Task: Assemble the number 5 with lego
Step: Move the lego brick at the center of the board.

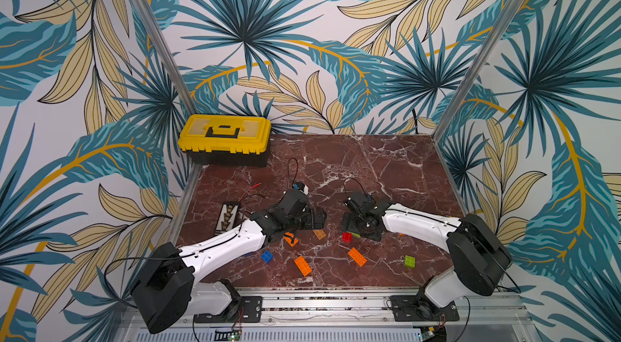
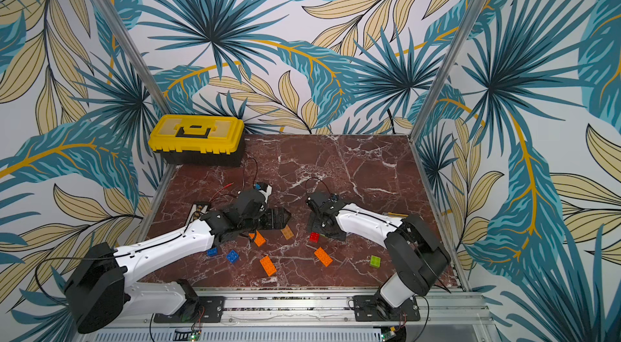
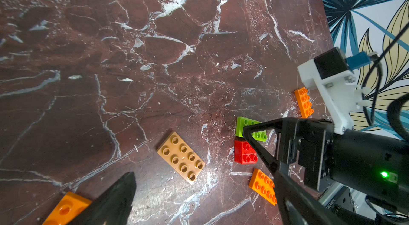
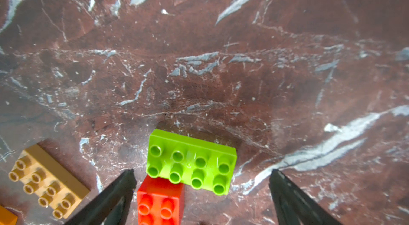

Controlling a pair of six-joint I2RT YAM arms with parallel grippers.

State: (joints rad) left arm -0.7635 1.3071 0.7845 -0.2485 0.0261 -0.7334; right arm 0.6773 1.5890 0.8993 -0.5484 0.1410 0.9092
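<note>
Veined marble tabletop point(image 1: 369, 162), scattered lego point(image 1: 302, 265), leaf-print walls point(image 1: 302, 4)

Glossy plastic lime brick point(image 4: 191, 162) on polished, seemingly marble tabletop point(image 4: 199, 58)

Leafy wallpaper point(image 1: 302, 21) all round, teal fronds and tan leaves on white. Down below, a red-brown marble tabletop point(image 1: 386, 169) veined in white, aluminium posts point(image 1: 481, 54) rising at its back corners, evenly lit.

Our twin arms, white and black
White shells clad our left arm point(image 1: 221, 246) and right arm point(image 1: 420, 221), thin black cables run along them, the joints are bulky black, and our right gripper point(image 4: 201, 172) has slim pointed black fingers.
</note>
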